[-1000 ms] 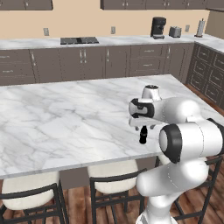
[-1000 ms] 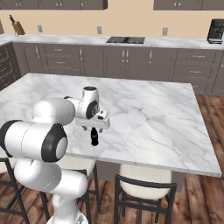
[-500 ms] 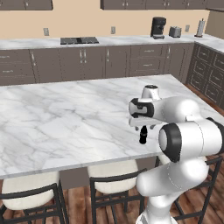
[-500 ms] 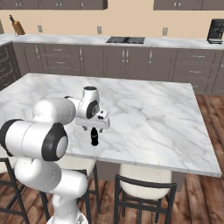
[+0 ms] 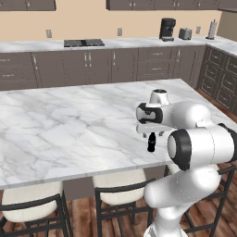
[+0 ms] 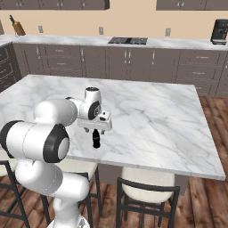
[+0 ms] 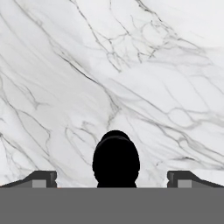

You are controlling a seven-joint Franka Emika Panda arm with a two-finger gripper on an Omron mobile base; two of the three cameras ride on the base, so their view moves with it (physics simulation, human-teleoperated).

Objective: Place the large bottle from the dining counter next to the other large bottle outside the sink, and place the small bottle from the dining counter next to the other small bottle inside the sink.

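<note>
A small dark bottle [image 5: 151,143] stands upright on the white, grey-veined marble table [image 5: 69,125], close to its near edge and toward the right end as the left base view shows it. The bottle is all black, smooth and unlabelled as far as can be told, with a narrow neck over a rounder body; from the hand view it [image 7: 116,159] reads as a black domed shape with a rounded cap. The claw [image 5: 152,134] hangs directly over it, pointing down, released and spread wide: in the hand view the two dark fingertips [image 7: 41,178] sit far apart on either side of the bottle, clear of it. In the right base view the bottle [image 6: 95,139] sits just under the white hand, the claw [image 6: 95,130] straddling its top. The tabletop is flat, glossy stone with thin branching veins.
</note>
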